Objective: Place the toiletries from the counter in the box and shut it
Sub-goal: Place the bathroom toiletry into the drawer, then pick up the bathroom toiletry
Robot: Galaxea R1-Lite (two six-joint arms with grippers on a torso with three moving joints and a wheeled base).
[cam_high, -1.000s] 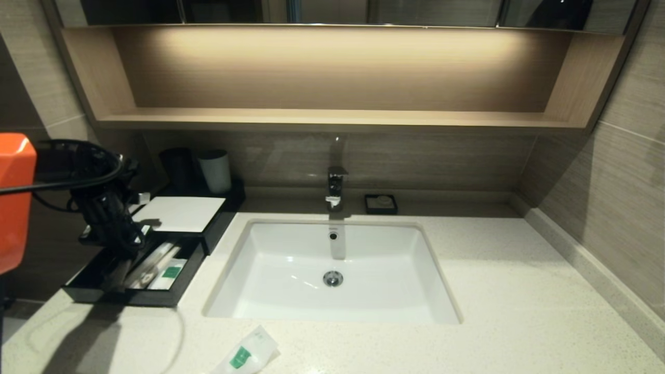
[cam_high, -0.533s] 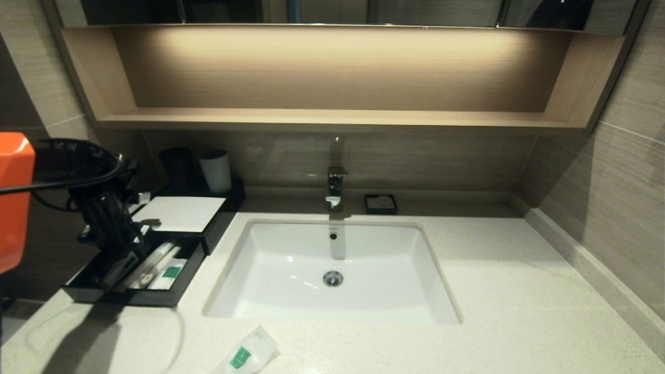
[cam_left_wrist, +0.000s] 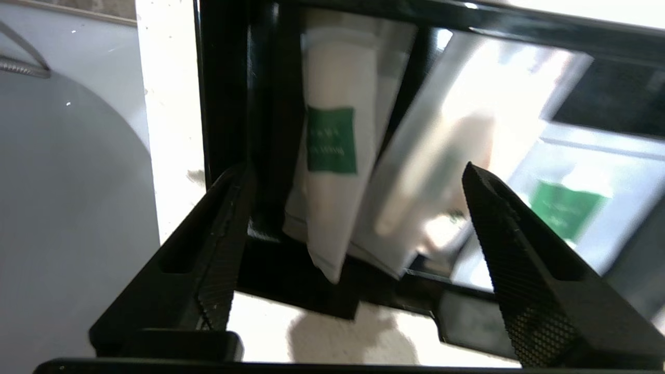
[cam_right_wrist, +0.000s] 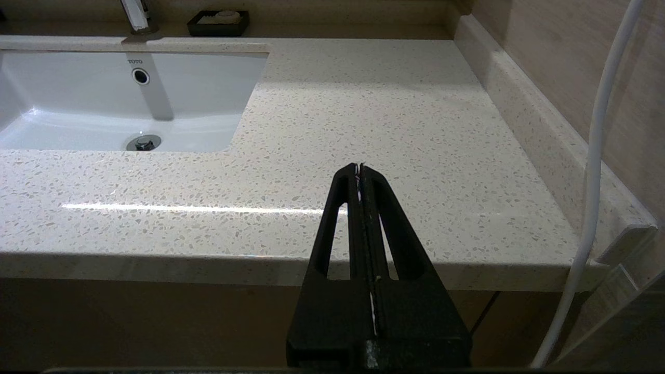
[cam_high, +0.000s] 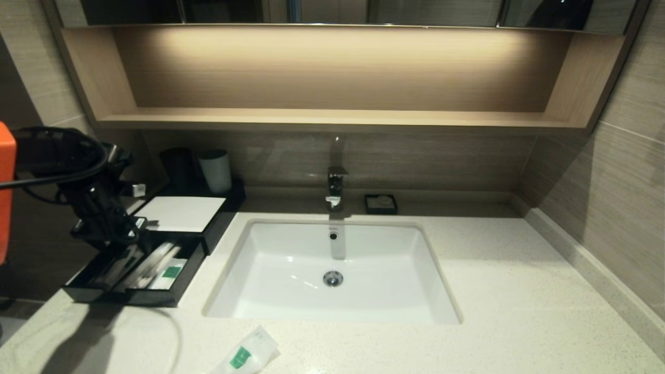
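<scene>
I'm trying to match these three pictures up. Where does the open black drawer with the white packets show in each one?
Head view: drawer low on the left, beside the sink.
Left wrist view: drawer fills the frame, seen between the open fingers.
Right wrist view: not in it.
Shared landmark: the sink, which shows in the head and right wrist views.

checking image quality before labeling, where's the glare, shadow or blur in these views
Head view: shelf light glows warm, arm shadow falls on the counter before the box. Left wrist view: the sachets in the drawer are partly blurred with bright glare. Right wrist view: sharp, a light streak reflects across the stone.
</scene>
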